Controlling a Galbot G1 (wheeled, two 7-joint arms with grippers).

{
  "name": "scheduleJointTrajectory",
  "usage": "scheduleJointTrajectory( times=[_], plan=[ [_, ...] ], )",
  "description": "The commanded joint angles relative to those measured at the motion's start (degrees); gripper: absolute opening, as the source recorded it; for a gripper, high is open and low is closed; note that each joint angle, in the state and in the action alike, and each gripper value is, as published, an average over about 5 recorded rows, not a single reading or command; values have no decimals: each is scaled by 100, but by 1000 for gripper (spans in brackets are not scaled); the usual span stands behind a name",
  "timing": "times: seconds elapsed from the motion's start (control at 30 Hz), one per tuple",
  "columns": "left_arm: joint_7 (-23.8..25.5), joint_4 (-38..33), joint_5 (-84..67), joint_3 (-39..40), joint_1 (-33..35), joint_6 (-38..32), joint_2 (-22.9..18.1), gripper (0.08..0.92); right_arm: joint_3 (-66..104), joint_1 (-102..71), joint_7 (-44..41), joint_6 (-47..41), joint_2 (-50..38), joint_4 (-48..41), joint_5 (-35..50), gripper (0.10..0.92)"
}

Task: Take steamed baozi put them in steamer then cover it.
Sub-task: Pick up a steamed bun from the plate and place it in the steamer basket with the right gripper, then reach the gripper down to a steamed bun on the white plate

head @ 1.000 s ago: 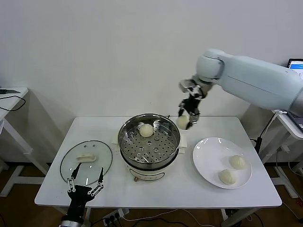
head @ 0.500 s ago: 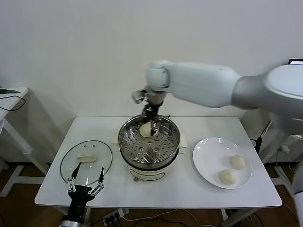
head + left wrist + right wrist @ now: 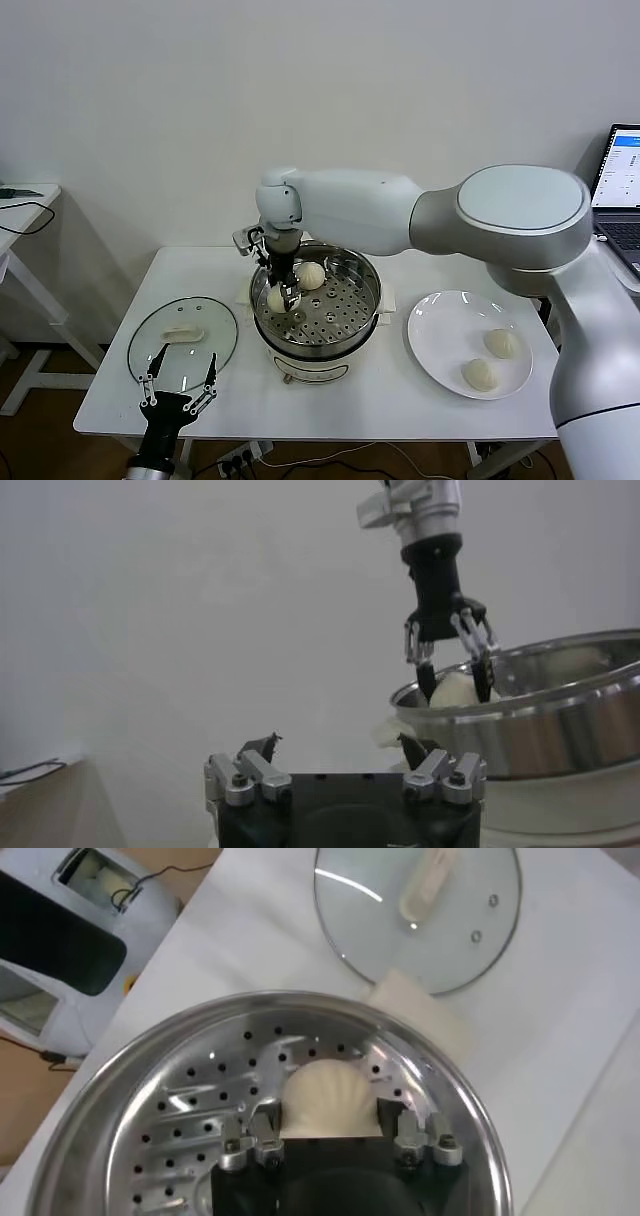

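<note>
1. The left gripper [image 3: 180, 395] sits parked at the table's near edge, about 7 o'clock from the steamer [image 3: 315, 300], fingers spread wide and pointing at the cover [image 3: 182, 338].
2. The cover lies flat on the white table [image 3: 380, 400], at 9 o'clock from the steamer, handle up.
3. The right arm [image 3: 420, 215] reaches across from the right, with its wrist bent down over the pot. The right gripper [image 3: 283, 292] is inside the steamer at the tray's 9 o'clock side, its fingers closed around a baozi [image 3: 328, 1100] that is low over the perforated tray.
4. A second baozi [image 3: 311, 276] rests on the tray at about 12 o'clock.
5. The plate [image 3: 440, 335] at 3 o'clock holds two more baozi [image 3: 502, 343], [image 3: 481, 374].
6. Beyond are a plain white wall [image 3: 200, 120], a side desk [image 3: 25, 200] at far left and a laptop [image 3: 620, 180] at far right.
</note>
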Motion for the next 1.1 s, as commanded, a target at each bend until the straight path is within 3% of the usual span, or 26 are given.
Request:
scheduleJointTrajectory(
  times=[0.03,0.13,0.37,0.53,0.83,1.1],
  plan=[
    [-5,-7,-5,-17,12,-13,0,823,-64,-197,80,-36,264,-177,-66,637],
    [-10,-11,-8,-26,22,-21,-3,823,-59,-260,107,-30,248,-209,-80,658],
    [-15,-36,-13,-49,39,-16,-5,823,-38,-285,177,-15,97,-88,-133,798],
    [-16,-59,-15,-58,50,-3,-5,823,100,35,156,-13,-446,554,-160,822],
    [-15,-29,-16,-24,-6,40,7,823,640,1181,-302,276,-3007,2488,-410,823],
    [-16,-59,11,86,12,63,33,823,274,1250,-880,892,-5169,2790,-922,823]
  ],
)
